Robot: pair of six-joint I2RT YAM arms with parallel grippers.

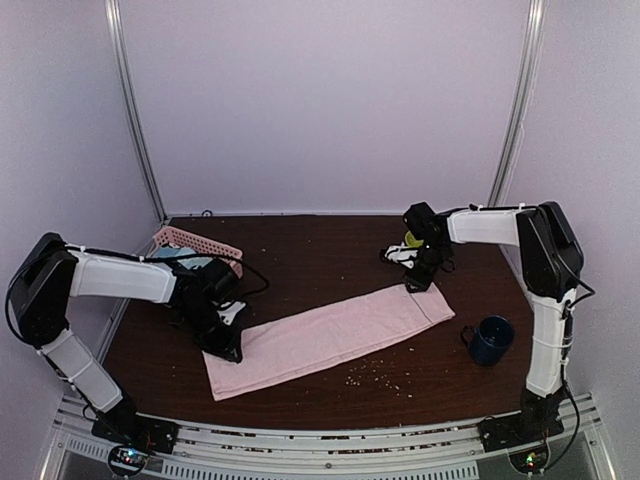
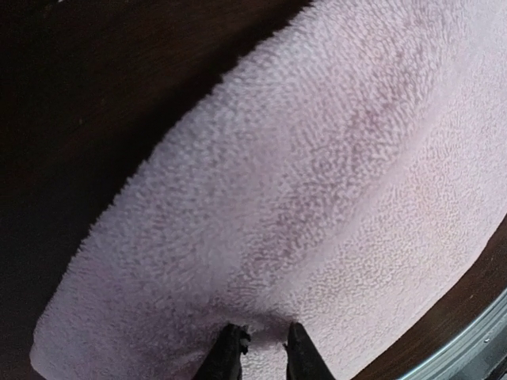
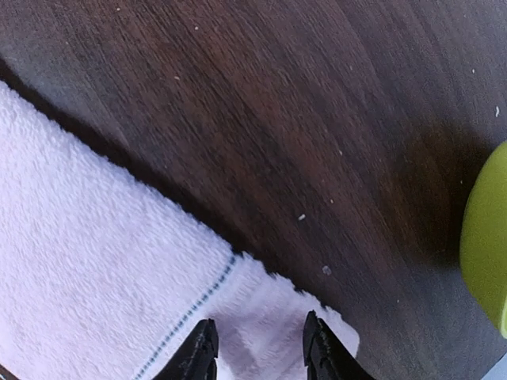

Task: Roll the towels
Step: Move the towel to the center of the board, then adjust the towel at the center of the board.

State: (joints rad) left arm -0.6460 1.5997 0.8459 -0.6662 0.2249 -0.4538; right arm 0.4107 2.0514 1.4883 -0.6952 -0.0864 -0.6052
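I work in a robot test booth, not a home. Plain pale walls [image 1: 320, 100] box in my dark wood worktop [image 1: 330, 250]. Metal poles [image 1: 135, 110] stand in the corners. My left arm [image 1: 120, 278] and right arm [image 1: 490, 228] rise from a slotted metal rail [image 1: 320, 452].

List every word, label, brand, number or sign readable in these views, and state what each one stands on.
None: no view shows readable text.
pink towel: plain, with only a blue stitched line near one end and no lettering.
blue mug: no print visible.
pink basket: no label visible.
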